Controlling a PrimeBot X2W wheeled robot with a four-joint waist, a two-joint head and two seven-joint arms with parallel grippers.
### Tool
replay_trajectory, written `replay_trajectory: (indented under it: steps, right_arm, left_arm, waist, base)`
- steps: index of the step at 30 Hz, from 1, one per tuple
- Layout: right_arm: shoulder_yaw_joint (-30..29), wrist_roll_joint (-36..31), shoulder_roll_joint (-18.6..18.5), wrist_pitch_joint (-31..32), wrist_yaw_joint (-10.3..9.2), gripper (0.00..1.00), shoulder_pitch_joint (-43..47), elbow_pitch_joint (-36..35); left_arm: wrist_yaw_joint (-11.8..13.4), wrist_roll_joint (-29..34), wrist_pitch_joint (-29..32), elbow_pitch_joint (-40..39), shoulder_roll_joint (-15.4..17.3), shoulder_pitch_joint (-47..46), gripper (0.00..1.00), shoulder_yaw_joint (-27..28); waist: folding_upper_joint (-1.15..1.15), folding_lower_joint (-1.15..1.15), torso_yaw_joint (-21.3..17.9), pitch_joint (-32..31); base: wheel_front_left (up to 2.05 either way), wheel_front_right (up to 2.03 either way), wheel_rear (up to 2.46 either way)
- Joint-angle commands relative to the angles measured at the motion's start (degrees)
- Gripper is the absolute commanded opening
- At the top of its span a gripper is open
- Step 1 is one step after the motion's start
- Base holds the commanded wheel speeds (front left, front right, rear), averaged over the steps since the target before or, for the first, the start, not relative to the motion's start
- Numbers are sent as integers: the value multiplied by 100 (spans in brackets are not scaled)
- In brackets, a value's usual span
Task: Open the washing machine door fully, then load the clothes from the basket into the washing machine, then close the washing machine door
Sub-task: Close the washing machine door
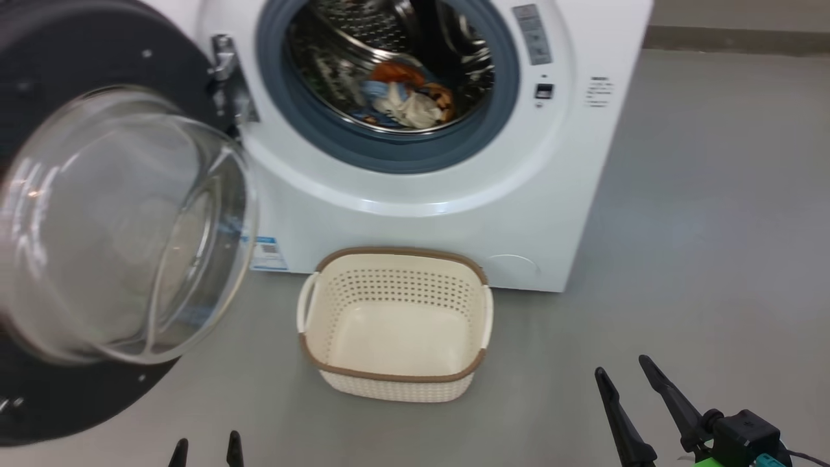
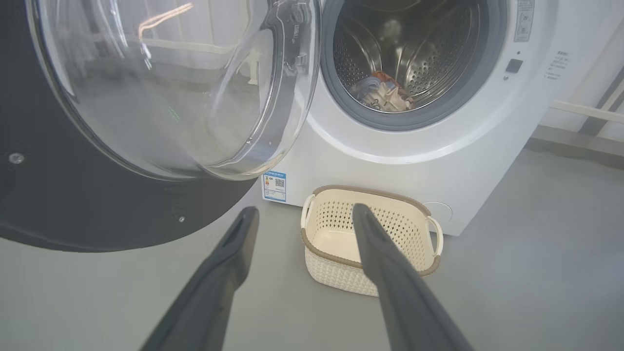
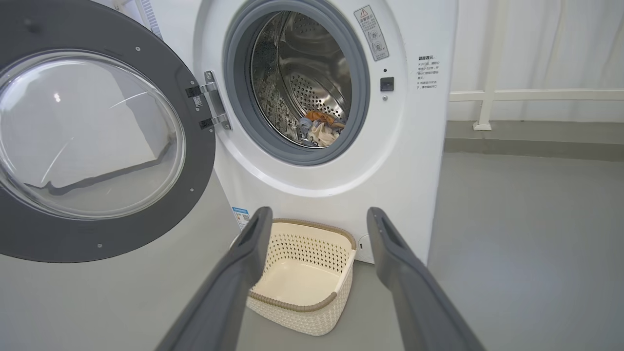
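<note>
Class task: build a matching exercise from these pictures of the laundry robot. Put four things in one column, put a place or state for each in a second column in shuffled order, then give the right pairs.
Column A
1. washing machine door
2. clothes
3. basket
4. right tool

Column B
a. empty, standing on the floor
b. lying inside the drum
c. swung wide open
d. open, holding nothing

Pairs: 1-c, 2-b, 3-a, 4-d
</note>
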Motion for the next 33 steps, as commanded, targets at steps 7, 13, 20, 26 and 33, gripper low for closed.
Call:
replay_trajectory:
  steps: [7, 13, 20, 26, 33]
  right_arm:
    - [153, -36, -24, -27, 9, 100, -34, -127]
    - [161, -45, -16, -27, 9, 100, -25, -126]
    - [170, -56, -6, -27, 9, 100, -10, -134]
    - [373, -32, -95, -27, 9, 100, -202, -79]
    - [566, 32, -192, -27, 9, 100, -425, 14]
  left_arm:
    - [-17, 89, -37, -144, 10, -21, 100, 248]
    - [-32, 94, -37, -177, 10, -15, 100, 264]
    - [-26, 82, -37, -221, 10, 5, 100, 305]
    - [98, -39, -37, -392, 10, 64, 100, 397]
    - [278, -189, -37, -574, 10, 132, 100, 408]
  waist:
    - [0, 0, 1131, -149]
    - [0, 0, 1598, -208]
    - [0, 0, 2072, -259]
    - [0, 0, 2153, -164]
    - [0, 0, 2212, -83]
  base:
    - [0, 0, 0]
    - [0, 0, 0]
    - [0, 0, 0]
    - [0, 0, 0]
    - [0, 0, 0]
